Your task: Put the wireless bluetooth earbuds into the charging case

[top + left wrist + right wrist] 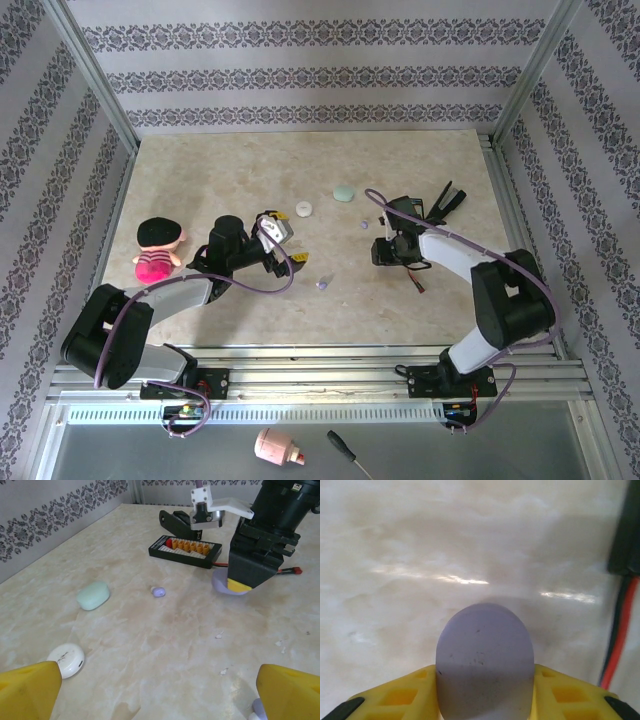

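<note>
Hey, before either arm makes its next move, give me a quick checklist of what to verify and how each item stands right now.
1. Hold of the right gripper on the lilac case: ok, clamped on both sides.
2. Lid of that case open: cannot tell.
3. The left gripper open and empty: ok.
4. A lilac earbud lying free on the table: ok.
5. The red and black wires clear of the right gripper: cannot tell, they run close beside it.
</note>
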